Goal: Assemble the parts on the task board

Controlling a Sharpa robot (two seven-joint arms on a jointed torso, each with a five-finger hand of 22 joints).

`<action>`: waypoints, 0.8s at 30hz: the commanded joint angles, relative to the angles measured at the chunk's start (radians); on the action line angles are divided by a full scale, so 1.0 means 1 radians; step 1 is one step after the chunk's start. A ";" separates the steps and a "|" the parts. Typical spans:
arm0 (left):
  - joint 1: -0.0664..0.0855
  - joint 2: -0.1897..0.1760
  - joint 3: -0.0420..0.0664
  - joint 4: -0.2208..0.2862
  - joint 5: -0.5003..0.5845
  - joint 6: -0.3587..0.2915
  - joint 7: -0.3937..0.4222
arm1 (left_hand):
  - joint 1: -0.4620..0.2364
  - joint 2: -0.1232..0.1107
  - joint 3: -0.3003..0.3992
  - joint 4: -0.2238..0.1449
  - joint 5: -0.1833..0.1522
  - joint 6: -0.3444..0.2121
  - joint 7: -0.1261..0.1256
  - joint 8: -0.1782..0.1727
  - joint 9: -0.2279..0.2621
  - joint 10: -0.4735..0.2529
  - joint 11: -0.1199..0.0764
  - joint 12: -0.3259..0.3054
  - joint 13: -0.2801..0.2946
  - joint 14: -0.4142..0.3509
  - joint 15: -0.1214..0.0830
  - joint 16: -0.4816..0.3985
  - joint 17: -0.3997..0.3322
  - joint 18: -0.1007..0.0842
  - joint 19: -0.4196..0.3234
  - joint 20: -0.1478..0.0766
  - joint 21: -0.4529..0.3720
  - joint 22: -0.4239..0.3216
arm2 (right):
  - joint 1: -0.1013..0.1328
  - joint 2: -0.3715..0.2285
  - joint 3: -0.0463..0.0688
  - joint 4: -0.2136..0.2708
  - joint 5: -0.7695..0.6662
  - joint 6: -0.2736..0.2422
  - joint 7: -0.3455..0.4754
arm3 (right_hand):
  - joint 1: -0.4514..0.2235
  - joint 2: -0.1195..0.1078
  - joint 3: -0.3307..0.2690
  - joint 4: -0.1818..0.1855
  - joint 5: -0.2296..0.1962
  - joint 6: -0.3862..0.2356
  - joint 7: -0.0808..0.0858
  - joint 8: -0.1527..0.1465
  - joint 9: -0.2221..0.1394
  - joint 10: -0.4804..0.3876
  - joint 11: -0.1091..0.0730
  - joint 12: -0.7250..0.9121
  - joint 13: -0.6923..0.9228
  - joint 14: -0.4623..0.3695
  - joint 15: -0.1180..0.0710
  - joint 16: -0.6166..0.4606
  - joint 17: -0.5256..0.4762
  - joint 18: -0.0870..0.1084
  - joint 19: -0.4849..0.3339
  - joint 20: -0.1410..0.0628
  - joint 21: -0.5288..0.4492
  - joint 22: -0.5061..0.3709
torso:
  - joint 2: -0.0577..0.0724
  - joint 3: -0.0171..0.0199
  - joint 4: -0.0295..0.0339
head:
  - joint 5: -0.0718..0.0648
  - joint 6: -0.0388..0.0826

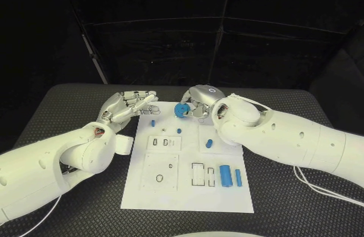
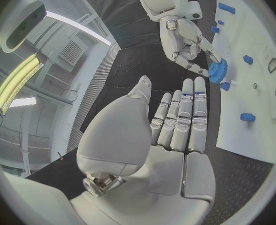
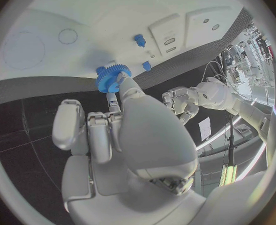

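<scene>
The right hand [image 1: 199, 103] is pinching a blue gear [image 1: 182, 110] over the far end of the white board [image 1: 167, 195]. The left hand [image 1: 127, 106] is holding nothing, fingers straight, beside it. Small blue pegs [image 1: 225, 174] are lying on the board, on the black tabletop [image 1: 76, 105]

Black textured table [image 1: 68, 111], dark curtained backdrop [image 1: 182, 32] behind it

No readable text, label, brand or number anywhere. Task board [image 1: 190, 189] carries only outlined recesses and drawn circles, no lettering. Pale sheet at 3 o'clock in right wrist view [image 3: 205, 129] possibly printed, too small to read.
</scene>
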 commanded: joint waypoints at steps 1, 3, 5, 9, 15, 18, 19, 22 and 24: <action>0.001 0.002 0.001 0.001 -0.004 0.012 0.003 | -0.002 0.010 0.000 -0.005 -0.006 0.003 0.001 -0.004 -0.001 0.002 0.003 -0.004 -0.001 0.001 0.001 -0.003 0.001 0.003 0.009 -0.001 0.002 -0.002 | 0.003 0.024 -0.003 -0.018 -0.049 -0.008 -0.025 | -0.004 0.006 0.020 0.013 0.005 0.095 -0.034 0.001 0.028 0.052 -0.006 0.002 0.172 0.096 -0.007 0.004 0.225 -0.016 0.003 -0.003 0.006 0.001 | 0.001 0.0003 -0.0010 | 0.002 -0.002; 0.001 0.002 0.001 0.001 -0.004 0.012 0.003 | -0.002 0.010 0.000 -0.005 -0.006 0.003 0.001 -0.004 -0.001 0.002 0.003 -0.004 -0.001 0.001 0.001 -0.003 0.001 0.003 0.009 -0.001 0.002 -0.002 | 0.003 0.035 -0.006 -0.027 -0.052 -0.003 -0.024 | -0.006 0.006 0.021 0.013 0.005 0.096 -0.034 0.000 0.028 0.052 -0.006 0.002 0.172 0.096 -0.007 0.004 0.225 -0.016 0.003 -0.003 0.007 0.002 | 0.001 0.0008 -0.0014 | 0.005 -0.003; 0.001 0.002 0.001 0.000 -0.004 0.012 0.003 | -0.002 0.010 0.000 -0.005 -0.006 0.003 0.001 -0.004 -0.001 0.002 0.003 -0.004 -0.001 0.001 0.001 -0.003 0.001 0.003 0.009 -0.001 0.002 -0.002 | 0.003 0.045 -0.009 -0.036 -0.054 0.003 -0.023 | -0.009 0.004 0.024 0.013 0.004 0.096 -0.034 -0.002 0.028 0.052 -0.006 0.002 0.172 0.096 -0.007 0.004 0.225 -0.016 0.003 -0.003 0.007 0.003 | 0.000 0.0008 -0.0015 | 0.005 -0.004; 0.001 0.003 0.001 0.000 -0.004 0.012 0.002 | -0.002 0.010 0.000 -0.005 -0.006 0.003 0.001 -0.004 -0.001 0.002 0.003 -0.004 -0.001 0.001 0.001 -0.003 0.001 0.003 0.009 -0.001 0.002 -0.002 | 0.003 0.062 -0.023 -0.052 -0.055 0.015 -0.020 | -0.013 0.001 0.026 0.013 0.003 0.097 -0.033 -0.006 0.028 0.052 -0.006 0.002 0.172 0.096 -0.007 0.004 0.226 -0.016 0.003 -0.003 0.007 0.003 | 0.001 0.0015 -0.0023 | 0.006 -0.005; 0.001 0.003 0.001 0.000 -0.004 0.012 0.002 | -0.002 0.010 0.000 -0.005 -0.006 0.003 0.001 -0.004 -0.001 0.002 0.003 -0.004 -0.001 0.001 0.001 -0.003 0.001 0.003 0.009 -0.001 0.002 -0.002 | 0.003 0.075 -0.034 -0.063 -0.056 0.044 -0.016 | -0.023 -0.004 0.032 0.014 -0.004 0.098 -0.033 -0.012 0.028 0.052 -0.005 0.001 0.172 0.096 -0.006 0.004 0.225 -0.016 0.003 -0.003 0.007 0.004 | 0.000 0.0015 -0.0020 | 0.007 -0.008; 0.001 0.003 0.001 0.000 -0.004 0.012 0.002 | -0.002 0.010 0.000 -0.005 -0.006 0.003 0.001 -0.004 -0.001 0.002 0.003 -0.004 -0.001 0.001 0.001 -0.003 0.001 0.003 0.009 -0.001 0.002 -0.002 | 0.003 0.078 -0.036 -0.066 -0.056 0.057 -0.015 | -0.029 -0.008 0.036 0.013 -0.008 0.100 -0.032 -0.016 0.028 0.052 -0.004 0.001 0.172 0.096 -0.006 0.004 0.225 -0.016 0.004 -0.002 0.008 0.006 | 0.000 0.0015 -0.0024 | 0.007 -0.009; 0.002 0.002 0.001 0.000 -0.004 0.012 0.002 | -0.002 0.010 0.000 -0.005 -0.006 0.003 0.001 -0.004 -0.001 0.002 0.003 -0.004 -0.001 0.001 0.001 -0.003 0.001 0.003 0.009 -0.001 0.002 -0.002 | 0.003 0.078 -0.036 -0.067 -0.056 0.061 -0.015 | -0.029 -0.008 0.036 0.013 -0.008 0.100 -0.032 -0.016 0.028 0.052 -0.004 0.001 0.172 0.096 -0.006 0.004 0.225 -0.016 0.004 -0.002 0.008 0.006 | 0.000 0.0014 -0.0032 | 0.007 -0.009; 0.002 0.002 0.001 0.000 -0.004 0.012 0.002 | -0.002 0.010 0.000 -0.005 -0.006 0.003 0.001 -0.004 -0.001 0.002 0.003 -0.004 -0.001 0.001 0.001 -0.003 0.001 0.003 0.009 -0.001 0.002 -0.002 | 0.003 0.079 -0.038 -0.070 -0.056 0.068 -0.017 | -0.033 -0.011 0.038 0.013 -0.012 0.100 -0.032 -0.019 0.028 0.051 -0.004 0.000 0.171 0.096 -0.006 0.004 0.225 -0.016 0.004 -0.002 0.008 0.005 | 0.000 0.0015 -0.0034 | 0.007 -0.011; 0.002 0.002 0.001 0.000 -0.004 0.012 0.001 | -0.002 0.010 0.000 -0.005 -0.006 0.003 0.001 -0.004 -0.001 0.002 0.003 -0.004 -0.001 0.001 0.001 -0.003 0.001 0.003 0.009 -0.001 0.002 -0.002 | 0.003 0.080 -0.038 -0.073 -0.056 0.070 -0.018 | -0.037 -0.014 0.040 0.014 -0.014 0.100 -0.031 -0.023 0.028 0.050 -0.004 -0.001 0.169 0.096 -0.005 0.004 0.224 -0.016 0.003 -0.002 0.007 0.005 | 0.000 0.0015 -0.0031 | 0.006 -0.012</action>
